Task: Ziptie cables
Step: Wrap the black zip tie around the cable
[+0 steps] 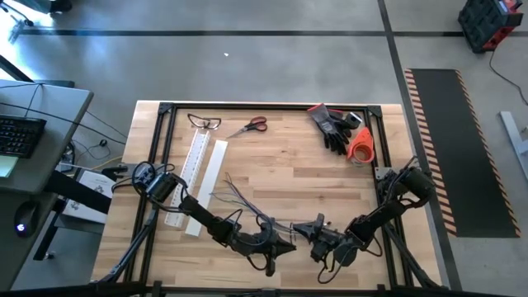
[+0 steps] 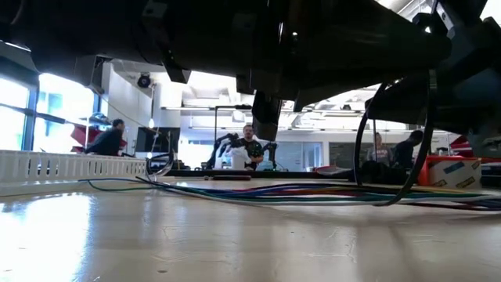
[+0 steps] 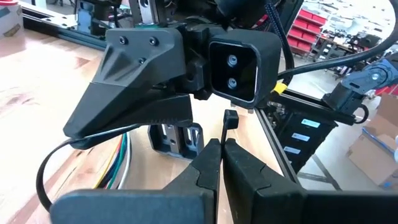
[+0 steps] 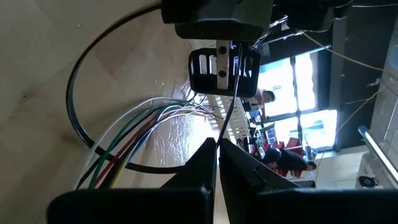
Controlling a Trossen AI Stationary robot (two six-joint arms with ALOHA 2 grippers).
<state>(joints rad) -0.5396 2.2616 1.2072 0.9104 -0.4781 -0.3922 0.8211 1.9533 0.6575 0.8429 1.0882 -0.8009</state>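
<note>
While cables [image 1: 247, 205] lie mid-table, scissors [image 1: 250, 126] rest well apart.

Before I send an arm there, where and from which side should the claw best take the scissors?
Probably at the narrow metal part just beside the red handles. The scissors lie flat on the table with the blades seemingly closed, pointing toward the left arm's side. Come straight down from above, with the claw set across the blades; the handle loops look too wide.

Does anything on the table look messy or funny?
Only the thin coloured cables look messy: their loose ends fan out across the wood near the white slotted plastic bar, not bundled yet. Nothing looks spilled or broken.
</note>
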